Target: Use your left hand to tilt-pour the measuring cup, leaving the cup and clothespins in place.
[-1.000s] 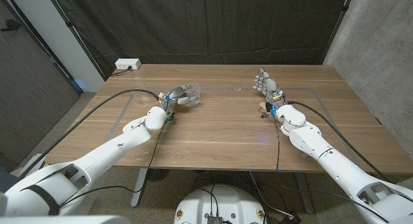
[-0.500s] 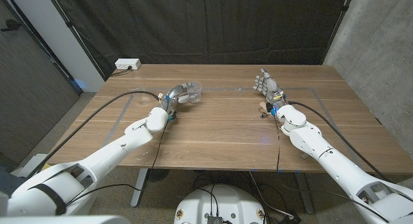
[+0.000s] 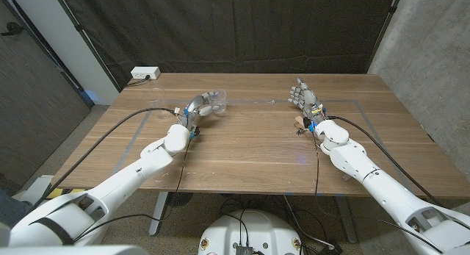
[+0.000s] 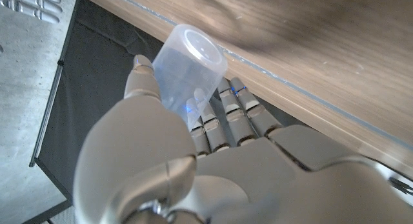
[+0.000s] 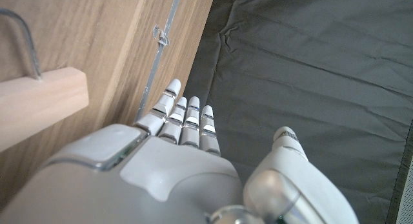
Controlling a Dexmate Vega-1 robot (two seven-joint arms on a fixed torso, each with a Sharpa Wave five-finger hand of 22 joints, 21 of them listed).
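My left hand [image 3: 200, 106] grips a clear plastic measuring cup [image 3: 218, 101] at the table's back left of centre, held off the wood and upright. In the left wrist view the cup [image 4: 187, 62] sits between the thumb and the fingers of that hand [image 4: 193, 166], with its closed base facing the table. My right hand [image 3: 302, 95] stands open at the back right, fingers spread and holding nothing. A wooden clothespin [image 3: 299, 123] lies on the table just behind that hand's wrist. The right wrist view shows the clothespin [image 5: 39, 104] beside the hand [image 5: 168, 159].
A white power strip [image 3: 145, 73] sits at the back left corner of the wooden table [image 3: 250, 148]. Thin tape lines mark a rectangle on the tabletop. Black cables run along both arms. A dark curtain hangs behind the table.
My left hand has turned and risen slightly, lifting the upright measuring cup. The right hand and the clothespin have stayed put.
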